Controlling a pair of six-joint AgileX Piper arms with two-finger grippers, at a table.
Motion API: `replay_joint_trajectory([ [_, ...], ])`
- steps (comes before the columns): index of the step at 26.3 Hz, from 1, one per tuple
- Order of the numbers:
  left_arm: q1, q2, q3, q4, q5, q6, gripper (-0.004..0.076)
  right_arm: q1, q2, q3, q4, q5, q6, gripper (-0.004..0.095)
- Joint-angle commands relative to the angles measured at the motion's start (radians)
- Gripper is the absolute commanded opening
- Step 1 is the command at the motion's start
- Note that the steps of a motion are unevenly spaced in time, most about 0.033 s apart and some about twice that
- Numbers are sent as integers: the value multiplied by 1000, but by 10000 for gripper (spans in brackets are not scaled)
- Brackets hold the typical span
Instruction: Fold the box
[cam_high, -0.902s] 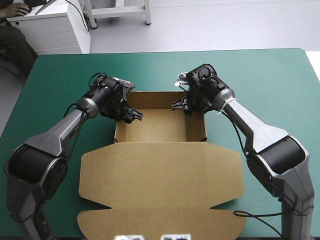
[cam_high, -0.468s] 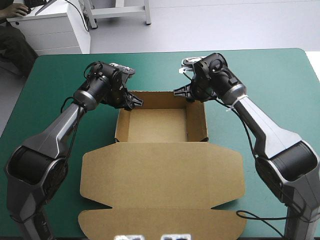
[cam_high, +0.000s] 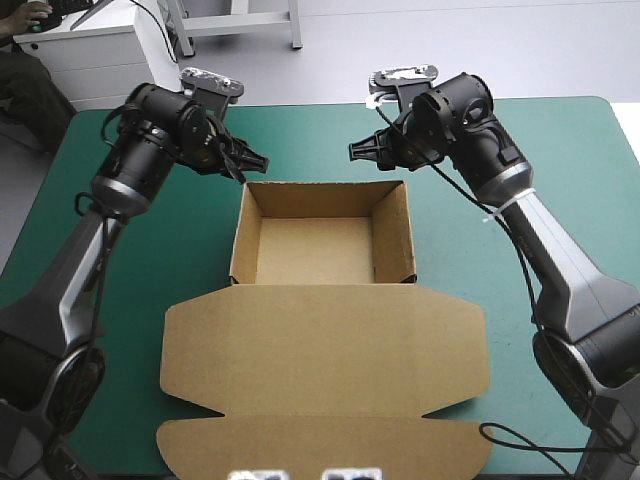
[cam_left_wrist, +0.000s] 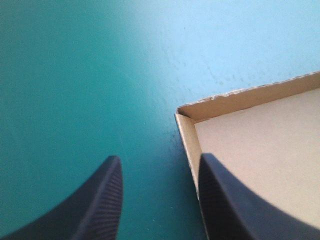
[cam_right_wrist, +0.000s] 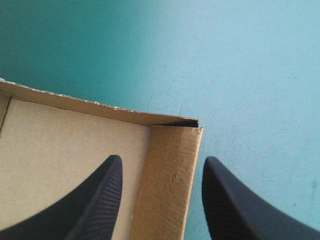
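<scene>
Open box (cam_high: 318, 250) tray, lid (cam_high: 325, 350) flat

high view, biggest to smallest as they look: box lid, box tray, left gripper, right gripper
1. box lid
2. box tray
3. left gripper and right gripper: look alike, not ranked

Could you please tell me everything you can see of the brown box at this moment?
The box is plain brown corrugated-looking board, folded into an open tray: four low walls stand upright around a rectangular floor, corners tucked. Its wide lid, with notched side flaps and a front flap, lies flat on the teal-green cover, hinged at the tray's near wall. It sits mid-table, empty. The left gripper and right gripper hang by its far corners with jaws open, seemingly not touching it.
</scene>
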Motion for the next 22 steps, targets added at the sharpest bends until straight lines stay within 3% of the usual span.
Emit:
replay_joint_trajectory([
  [1,-4,-145,-30,8,39,30,170,-6,-59,-18,-13,-4,11,458],
  [3,-4,-209,-28,8,39,47,14,-6,-59,1,-14,-4,18,458],
  [4,-4,-230,-24,8,39,49,-4,-8,-59,10,-16,-4,18,458],
  [9,-4,-364,63,15,39,51,-8,-38,-59,84,13,-4,18,458],
  [15,-4,-538,338,14,24,47,-8,-69,-59,184,69,-4,18,458],
  [22,-4,-812,871,8,-191,-7,-8,-69,-31,248,89,-5,3,417],
])
